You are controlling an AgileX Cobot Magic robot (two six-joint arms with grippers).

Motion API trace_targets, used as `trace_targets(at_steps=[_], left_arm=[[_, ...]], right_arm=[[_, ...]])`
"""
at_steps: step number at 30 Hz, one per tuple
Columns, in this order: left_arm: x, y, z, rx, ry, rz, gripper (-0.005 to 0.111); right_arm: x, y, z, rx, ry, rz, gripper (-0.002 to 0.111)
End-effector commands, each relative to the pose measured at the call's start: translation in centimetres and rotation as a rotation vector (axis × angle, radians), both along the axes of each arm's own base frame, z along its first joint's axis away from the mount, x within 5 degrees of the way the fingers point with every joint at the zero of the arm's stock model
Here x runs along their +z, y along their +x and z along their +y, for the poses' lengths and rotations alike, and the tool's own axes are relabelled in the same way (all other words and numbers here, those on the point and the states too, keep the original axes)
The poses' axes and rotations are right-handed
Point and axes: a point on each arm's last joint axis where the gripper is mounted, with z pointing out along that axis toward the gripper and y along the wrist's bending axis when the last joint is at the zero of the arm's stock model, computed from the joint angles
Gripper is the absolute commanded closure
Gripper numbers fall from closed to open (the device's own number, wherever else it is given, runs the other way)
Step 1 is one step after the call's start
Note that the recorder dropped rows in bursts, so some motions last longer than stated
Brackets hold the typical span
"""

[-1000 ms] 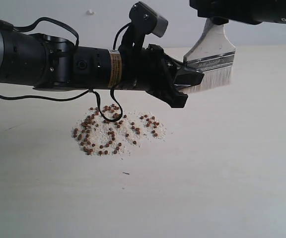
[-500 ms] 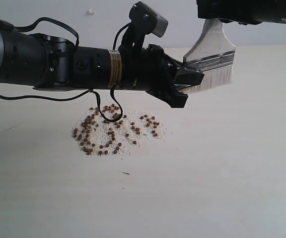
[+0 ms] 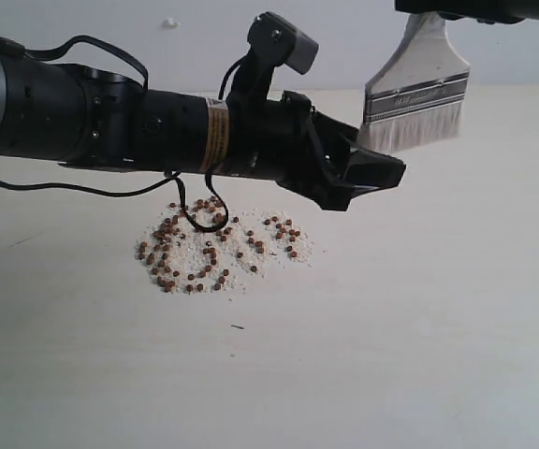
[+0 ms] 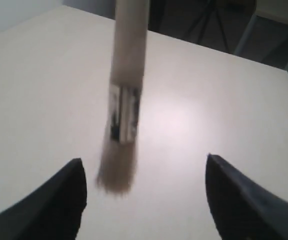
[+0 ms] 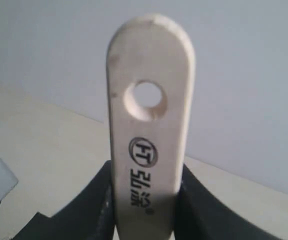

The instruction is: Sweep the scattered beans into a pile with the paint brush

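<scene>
Got paint brush [image 3: 417, 98] clamped in right gripper [image 5: 145, 200], up right of beans [image 3: 215, 248]; holding left gripper [image 3: 374, 180] spread wide, raised just right of them

One paint brush [image 3: 415, 94], two claws [image 4: 143, 167] [image 5: 144, 205], dozens of beans [image 3: 215, 248].

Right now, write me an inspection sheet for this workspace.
Surface: pale table, flat.
Job's things: beans lie in a loose patch; paint brush hangs bristles down, away from them.
Clutter: one dark speck near the beans.
Claws: left claw open, empty; right claw shut on the paint brush handle.
Cables: black cable loops under the left arm, before the beans.
Surroundings: plain wall with a small white mark.
</scene>
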Motion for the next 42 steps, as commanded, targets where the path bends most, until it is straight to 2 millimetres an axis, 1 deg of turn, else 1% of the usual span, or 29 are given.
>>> trace_targets(at_steps=[1,2,4,6,9,10,12,13,14,15,16,17,19,22,23,24,25,26,27,28,30,32,34,36,38,42], left_arm=[[-0.1,-0.5,0.2,-0.052,0.052,0.022,0.046],[-0.1,-0.6,0.3,-0.059,0.065,0.031,0.048],[0.0,-0.9,0.6,-0.088,0.107,0.035,0.057],[0.3,-1.2,1.1,-0.119,0.143,0.027,0.071],[1.2,-1.6,2.3,-0.148,0.184,0.051,0.101],[1.6,-1.7,2.8,-0.145,0.182,0.06,0.106],[2.2,-2.0,4.4,-0.111,0.18,0.077,0.107],[2.8,-2.3,6.5,-0.06,0.177,0.071,0.107],[3.0,-2.2,7.6,-0.014,0.174,0.068,0.107],[3.7,-2.4,10.2,0.086,0.154,0.058,0.107],[3.9,-2.7,11.4,0.128,0.134,0.069,0.107],[4.9,-3.8,14.0,0.201,0.073,0.054,0.107],[5.7,-5.2,16.0,0.247,0.025,0.015,0.107],[7.1,-8.3,18.5,0.281,-0.038,-0.062,0.107],[7.5,-10.1,19.5,0.291,-0.073,-0.095,0.107],[7.7,-11.1,20.1,0.298,-0.102,-0.108,0.107],[7.6,-12.5,20.9,0.306,-0.135,-0.12,0.107],[7.7,-14.4,21.9,0.324,-0.205,-0.138,0.107],[7.6,-15.4,22.5,0.332,-0.244,-0.149,0.107],[7.4,-17.2,23.7,0.358,-0.319,-0.179,0.107],[6.6,-19.1,25.0,0.388,-0.386,-0.226,0.107],[5.8,-20.4,26.2,0.432,-0.443,-0.243,0.107],[5.5,-21.1,26.7,0.445,-0.481,-0.247,0.107],[5.5,-22.3,27.2,0.43,-0.522,-0.269,0.107],[5.3,-23.1,27.6,0.418,-0.531,-0.269,0.107],[4.9,-23.4,27.3,0.377,-0.496,-0.234,0.107]], right_arm=[[0.9,-0.7,-1.3,-0.098,-0.028,-0.04,0.108],[0.7,-0.8,-1.7,-0.129,-0.038,-0.036,0.108],[0.3,-1.1,-2.3,-0.173,-0.058,-0.029,0.108],[-0.2,-1.6,-2.6,-0.185,-0.08,-0.026,0.108],[-0.7,-2.5,-2.9,-0.178,-0.106,-0.035,0.108],[-0.8,-2.8,-3.1,-0.177,-0.11,-0.037,0.108],[-1.1,-3.6,-3.4,-0.173,-0.123,-0.043,0.108],[-1.5,-4.4,-3.5,-0.158,-0.122,-0.042,0.108],[-1.7,-4.7,-3.4,-0.135,-0.123,-0.044,0.108],[-2.2,-5.6,-2.8,-0.034,-0.127,-0.052,0.108],[-2.5,-5.9,-2.5,0.021,-0.134,-0.053,0.108],[-2.9,-6.6,-1.6,0.149,-0.156,-0.061,0.108],[-3.3,-7.0,-0.9,0.254,-0.179,-0.064,0.108],[-3.7,-8.0,-0.1,0.413,-0.231,-0.073,0.108],[-3.8,-8.5,0.2,0.488,-0.256,-0.076,0.108],[-3.9,-8.8,0.3,0.525,-0.267,-0.076,0.108],[-3.9,-9.0,0.5,0.556,-0.274,-0.074,0.108],[-4.0,-9.1,0.6,0.579,-0.271,-0.069,0.108],[-4.1,-9.1,0.6,0.587,-0.269,-0.064,0.108],[-4.4,-9.0,0.8,0.604,-0.268,-0.045,0.108],[-5.2,-8.4,1.1,0.616,-0.264,-0.006,0.108],[-6.0,-7.6,1.5,0.63,-0.259,0.014,0.108],[-6.3,-7.2,1.6,0.636,-0.272,0.007,0.108],[-6.7,-6.2,1.1,0.618,-0.246,0.0,0.108],[-7.0,-5.2,0.2,0.625,-0.18,-0.001,0.108],[-7.6,-3.4,-1.4,0.656,-0.083,0.009,0.108]])
